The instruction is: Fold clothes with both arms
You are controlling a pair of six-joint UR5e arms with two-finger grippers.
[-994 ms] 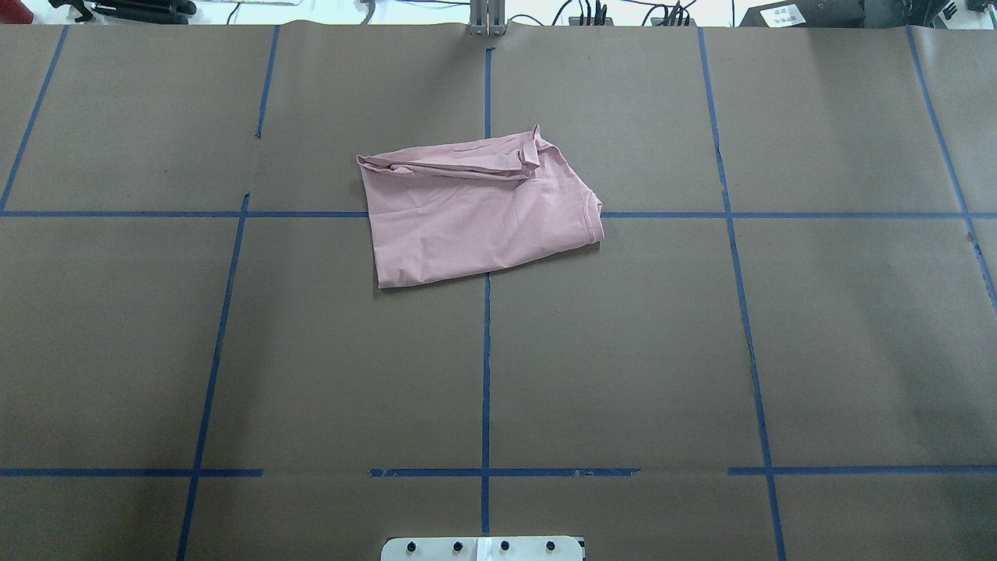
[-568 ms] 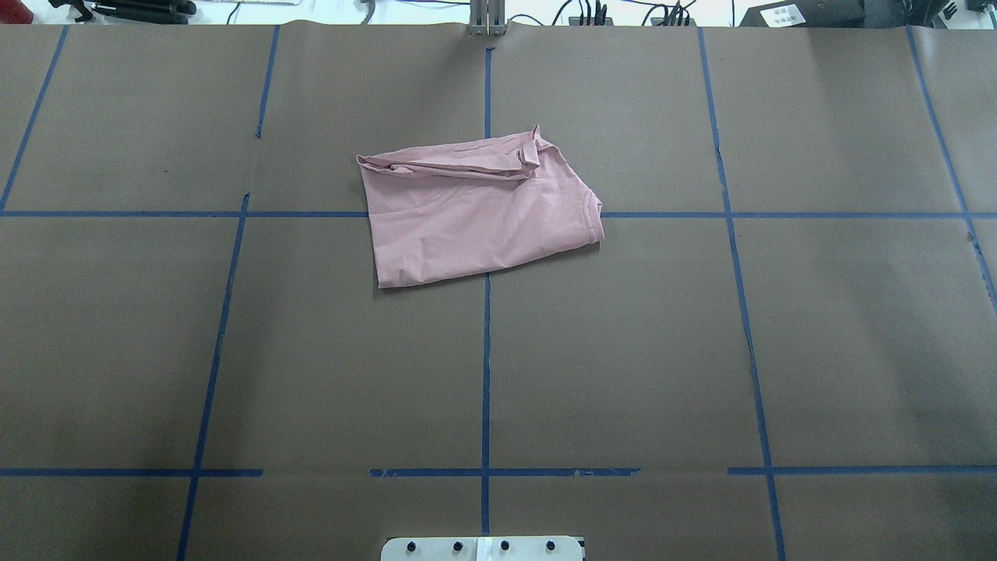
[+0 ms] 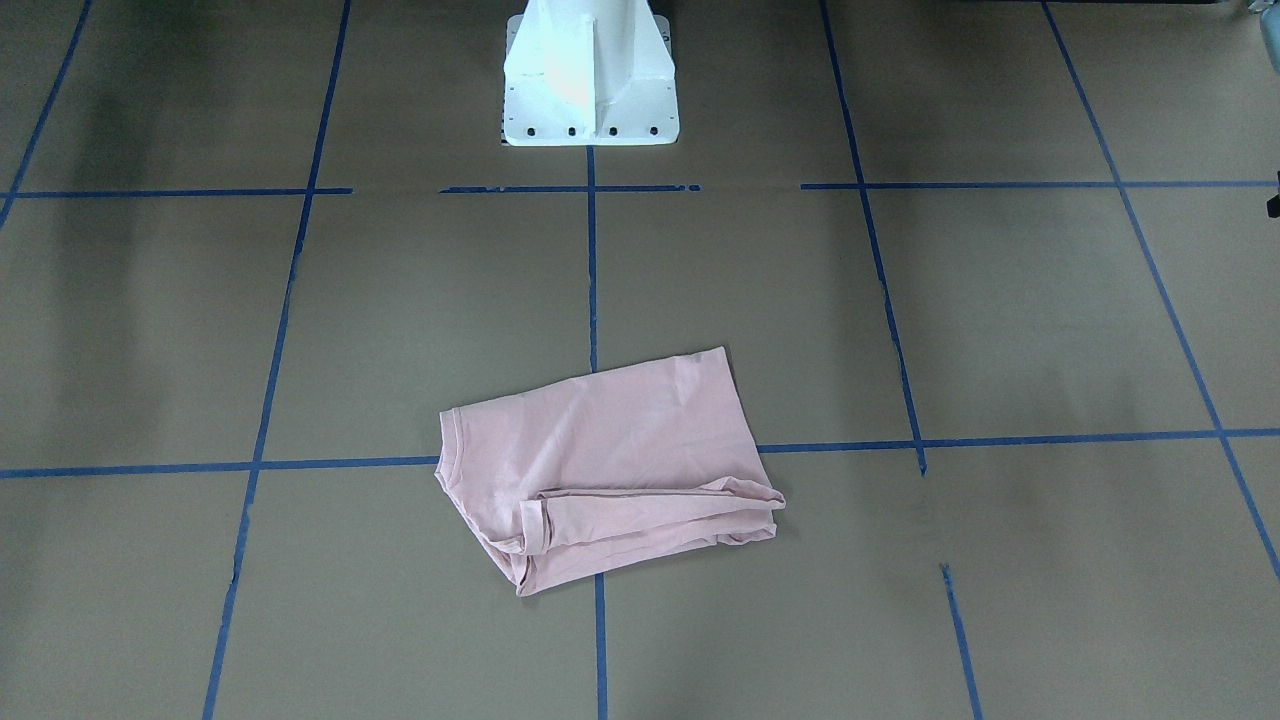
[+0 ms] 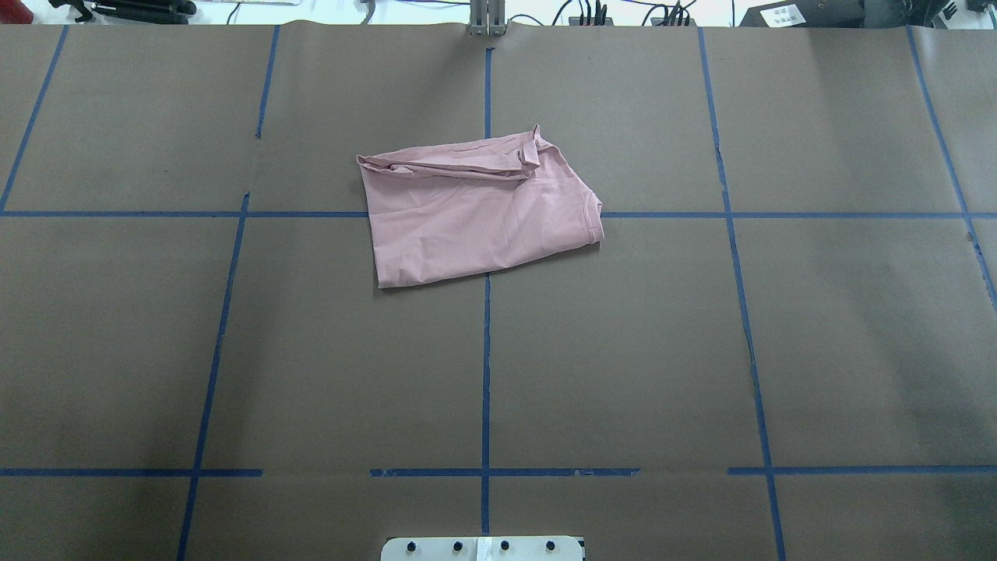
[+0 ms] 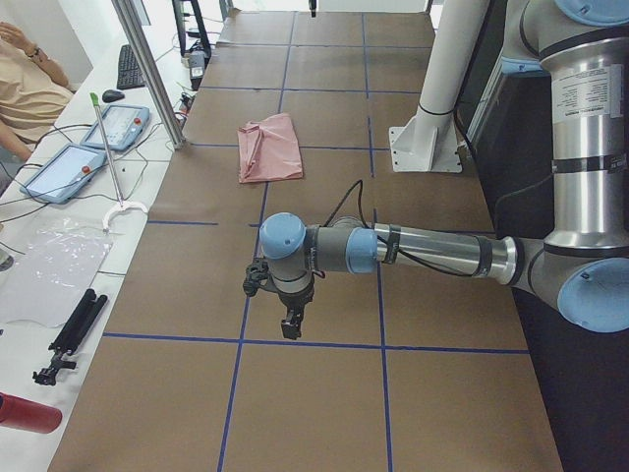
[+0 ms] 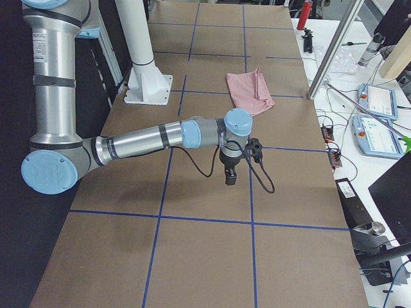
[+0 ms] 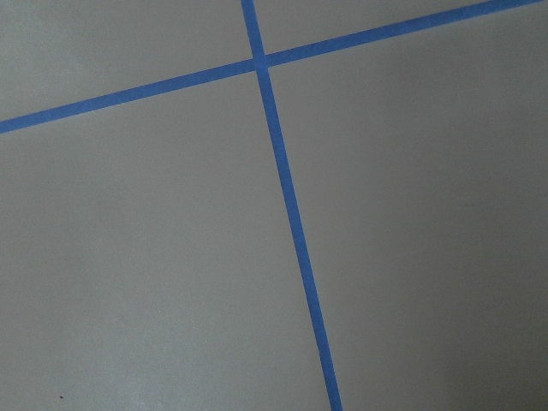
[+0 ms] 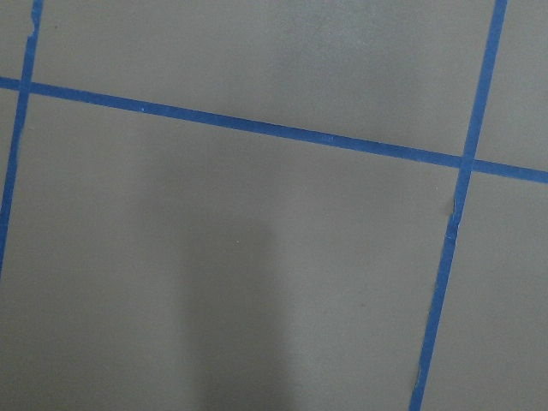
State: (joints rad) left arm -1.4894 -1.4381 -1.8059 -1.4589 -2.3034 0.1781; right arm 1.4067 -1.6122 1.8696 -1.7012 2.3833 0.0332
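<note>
The clothes are one pale pink T-shirt (image 4: pixel 475 214), lying folded into a compact rectangle at the table's centre, plain side up. It also shows in the front-facing view (image 3: pixel 600 465) and both side views (image 5: pixel 267 147) (image 6: pixel 249 92). My left gripper (image 5: pixel 292 324) hangs pointing down over bare paper, well away from the shirt toward the table's left end. My right gripper (image 6: pixel 230 178) hangs likewise near the right end. Only the side views show the grippers, so I cannot tell whether they are open or shut. Both wrist views hold only brown paper and blue tape.
Brown paper with a blue tape grid (image 4: pixel 486 374) covers the table. The white pedestal base (image 3: pixel 588 80) stands at the robot's edge. Past the far edge are a metal post (image 5: pixel 147 69), teach pendants (image 5: pixel 64 169) (image 6: pixel 379 99), cables, and a seated person (image 5: pixel 25 88).
</note>
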